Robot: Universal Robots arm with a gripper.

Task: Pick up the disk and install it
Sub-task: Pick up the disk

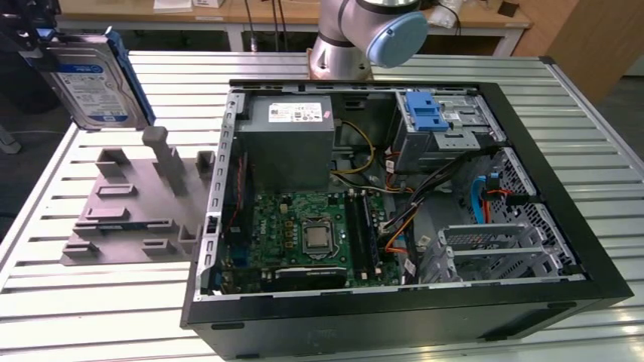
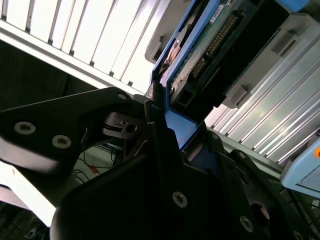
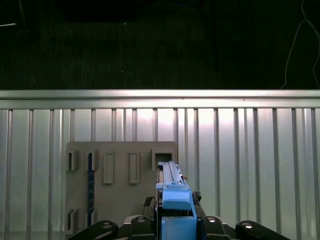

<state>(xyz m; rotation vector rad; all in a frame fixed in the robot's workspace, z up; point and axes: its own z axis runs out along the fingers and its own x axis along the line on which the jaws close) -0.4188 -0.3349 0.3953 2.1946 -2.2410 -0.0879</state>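
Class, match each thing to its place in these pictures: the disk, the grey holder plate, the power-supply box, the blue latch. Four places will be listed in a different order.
Things:
1. disk
2. grey holder plate
3. power-supply box
4. blue latch

Places:
A. on the drive cage inside the computer case
B. lying flat on the slatted table, beside the case
C. raised off the table, at the exterior view's left
D. inside the case, next to the motherboard

Pairs: 1-C, 2-B, 3-D, 4-A.
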